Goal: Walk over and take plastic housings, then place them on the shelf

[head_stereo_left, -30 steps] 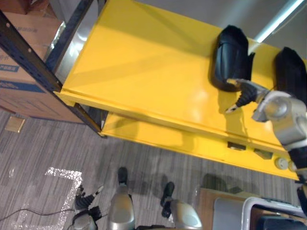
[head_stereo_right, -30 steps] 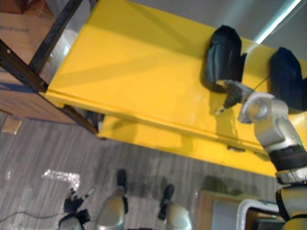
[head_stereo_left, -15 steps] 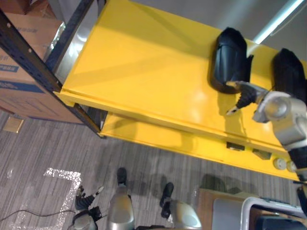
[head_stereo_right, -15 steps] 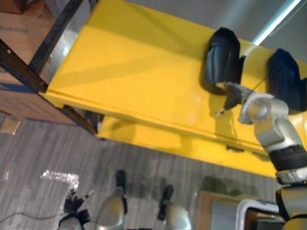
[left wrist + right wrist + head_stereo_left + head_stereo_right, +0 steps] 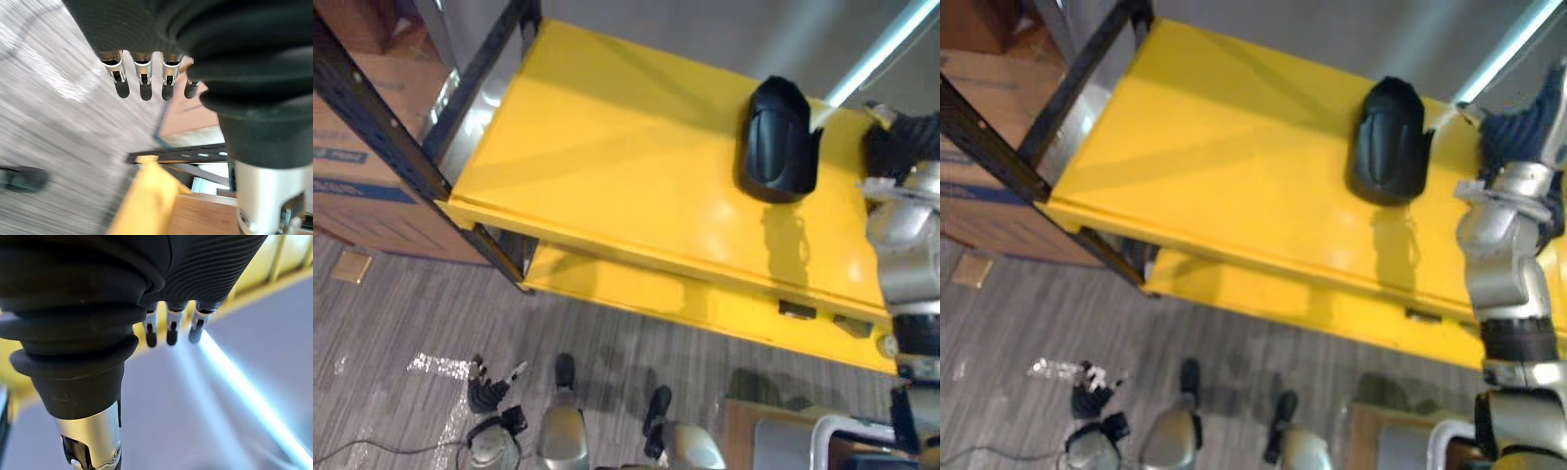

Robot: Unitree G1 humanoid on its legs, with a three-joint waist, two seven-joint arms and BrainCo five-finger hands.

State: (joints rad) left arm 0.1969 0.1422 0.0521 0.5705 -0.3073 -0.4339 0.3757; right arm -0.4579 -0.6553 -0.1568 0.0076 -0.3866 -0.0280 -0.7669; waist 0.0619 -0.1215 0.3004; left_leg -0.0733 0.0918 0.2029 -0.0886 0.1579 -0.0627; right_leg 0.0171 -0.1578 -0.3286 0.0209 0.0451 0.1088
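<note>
plastic housing (image 5: pixel 778 142) is lying on the yellow shelf (image 5: pixel 607 166), long axis running front to back. it sits just left of the right hand (image 5: pixel 169 325), the nearer one, whose fingers are extending straight and holding nothing. the left hand (image 5: pixel 487 394) is hanging low, relaxed and well apart.

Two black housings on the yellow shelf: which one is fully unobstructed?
The left housing, lying clear on the shelf; the right-end housing is partly hidden behind the right arm.

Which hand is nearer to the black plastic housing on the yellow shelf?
Right. The right hand is beside the black plastic housing; the left hand hangs low, far below the yellow shelf.
</note>
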